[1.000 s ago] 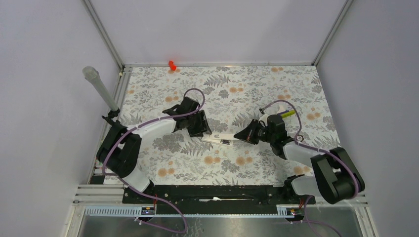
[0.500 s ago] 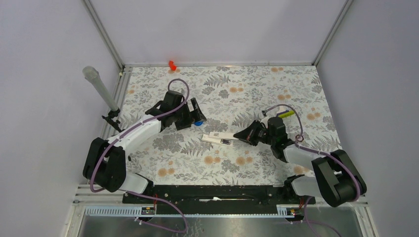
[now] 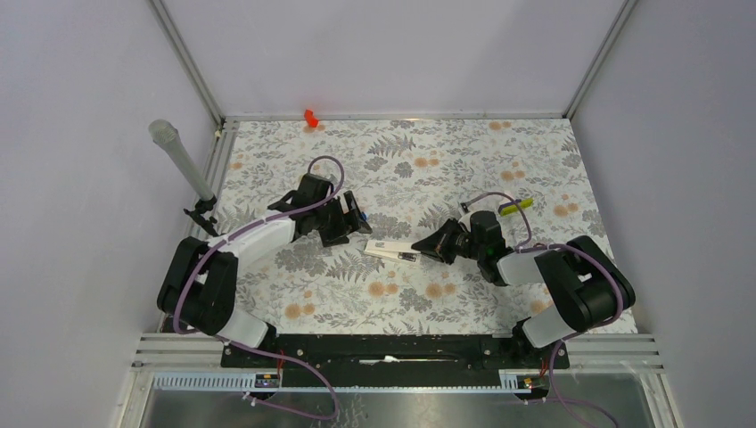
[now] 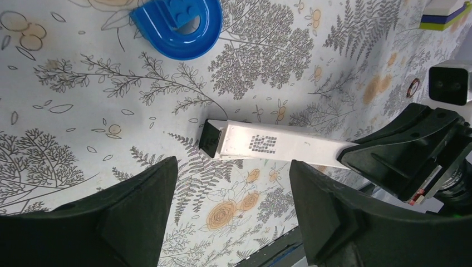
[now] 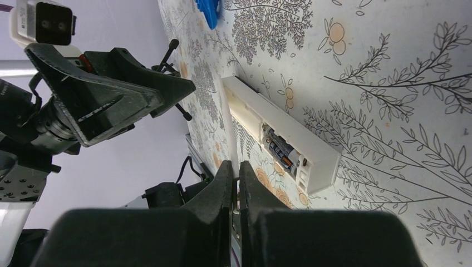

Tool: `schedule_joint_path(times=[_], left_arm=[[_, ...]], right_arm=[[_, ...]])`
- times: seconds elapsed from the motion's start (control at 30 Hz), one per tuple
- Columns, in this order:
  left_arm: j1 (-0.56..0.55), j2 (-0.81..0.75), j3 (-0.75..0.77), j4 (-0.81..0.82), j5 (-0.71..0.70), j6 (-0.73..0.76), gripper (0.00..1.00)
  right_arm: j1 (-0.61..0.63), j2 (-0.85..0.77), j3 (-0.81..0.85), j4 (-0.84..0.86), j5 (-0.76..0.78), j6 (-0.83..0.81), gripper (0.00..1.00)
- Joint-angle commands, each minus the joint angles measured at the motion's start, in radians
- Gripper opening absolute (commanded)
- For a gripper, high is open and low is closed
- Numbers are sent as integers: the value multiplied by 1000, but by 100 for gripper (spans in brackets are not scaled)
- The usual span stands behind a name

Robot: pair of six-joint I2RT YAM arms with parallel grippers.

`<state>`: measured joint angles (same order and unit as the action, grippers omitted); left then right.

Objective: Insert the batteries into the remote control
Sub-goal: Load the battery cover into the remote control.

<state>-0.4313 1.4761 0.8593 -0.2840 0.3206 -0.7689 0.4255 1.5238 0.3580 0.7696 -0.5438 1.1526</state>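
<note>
Here, the slim white rectangular remote control [image 4: 289,146] lies flat near the middle of the fern-and-flower-patterned surface [image 3: 535,178], between the two arms. In the right wrist view the recess at one end of it stands uncovered, with the small dark cylindrical batteries [image 5: 280,151] lying inside. The left hand [image 4: 232,167] hangs above the other end of the remote control, its fingers spread wide to either side and holding nothing. The right hand [image 5: 237,166] sits low at the recess end, its fingers pressed together. Their tips meet the end of a thin flat white strip [image 5: 227,122] that lies along the remote control's side; they appear to pinch it, though the edge-on view does not settle that. A glossy blue U-shaped plastic piece [image 4: 178,47] rests on the surface beyond the left hand, apart from the remote control. A small block in yellow-green, blue and white [image 4: 442,11] lies farther off on the surface, behind the right arm.
</note>
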Motion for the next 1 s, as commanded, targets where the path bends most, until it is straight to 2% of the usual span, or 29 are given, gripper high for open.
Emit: schedule_joint_path(times=[0.0, 0.47, 0.63, 0.97], left_arm=[[5, 16, -24, 63, 46, -12, 77], [5, 48, -57, 86, 33, -22, 71], [5, 54, -61, 93, 35, -23, 70], [5, 72, -63, 99, 43, -21, 64]], right_arm=[[7, 11, 24, 23, -4, 2, 0], [10, 1, 47, -174, -4, -6, 0], [12, -1, 43, -190, 2, -13, 0], [26, -30, 58, -307, 69, -172, 0]])
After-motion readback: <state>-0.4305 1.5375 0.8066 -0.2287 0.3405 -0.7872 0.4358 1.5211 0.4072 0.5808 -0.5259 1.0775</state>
